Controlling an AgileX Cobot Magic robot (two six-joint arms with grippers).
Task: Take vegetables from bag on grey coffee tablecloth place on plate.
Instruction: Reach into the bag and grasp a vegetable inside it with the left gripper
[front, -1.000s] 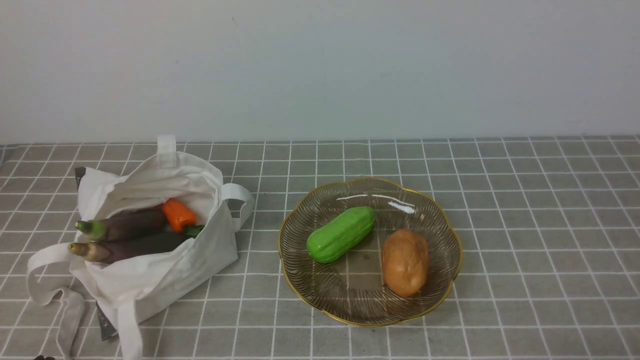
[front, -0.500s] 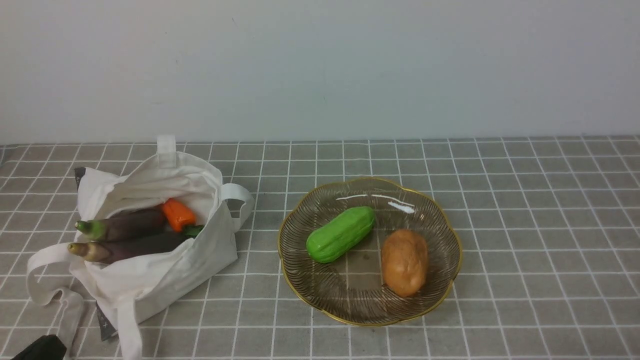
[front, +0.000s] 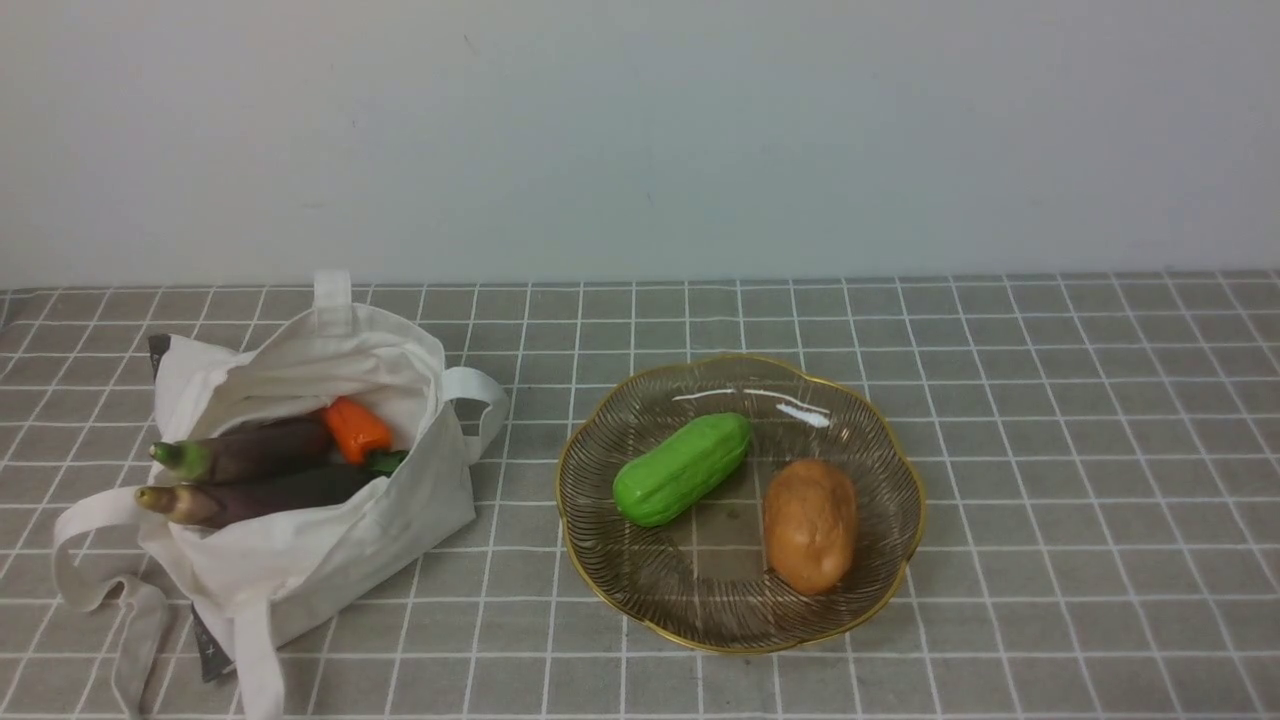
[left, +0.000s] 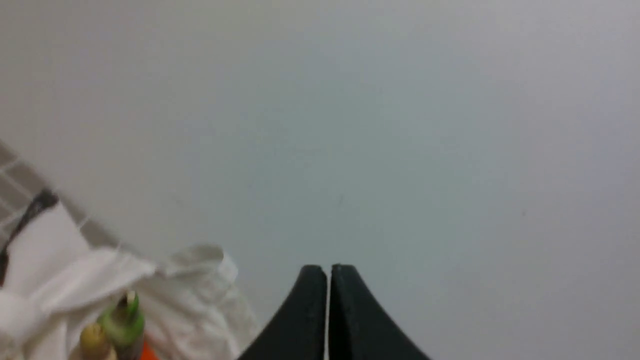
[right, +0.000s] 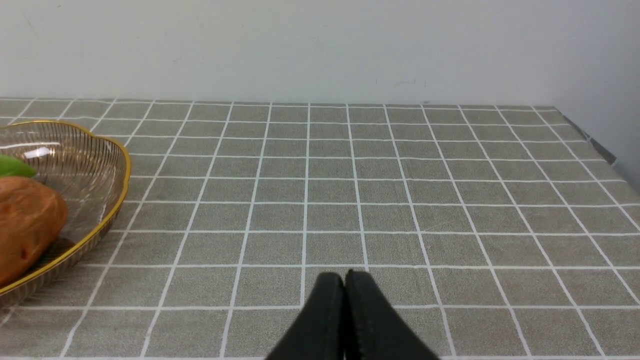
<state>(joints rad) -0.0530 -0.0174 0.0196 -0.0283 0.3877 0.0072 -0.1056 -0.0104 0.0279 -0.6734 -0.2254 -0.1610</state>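
The off-white cloth bag (front: 330, 540) lies open on the left of the checked tablecloth (front: 1050, 450). Inside it are two purple eggplants (front: 250, 450) with green stem caps and an orange vegetable (front: 355, 428). The gold-rimmed glass plate (front: 880, 600) stands in the middle, holding a green cucumber (front: 682, 468) and a brown potato (front: 810, 523). Neither gripper shows in the front view. My left gripper (left: 328, 272) is shut and empty, raised near the bag (left: 60, 270), with eggplant stems (left: 120, 320) in its view. My right gripper (right: 345, 279) is shut and empty over the cloth, right of the plate (right: 120, 165).
A plain grey wall (front: 640, 130) stands behind the table. The cloth's right edge (right: 590, 145) shows in the right wrist view.
A dark part of the left arm showed at the bottom left corner of the front view half a second ago and is out of that view now. The bag, vegetables and plate have not moved.
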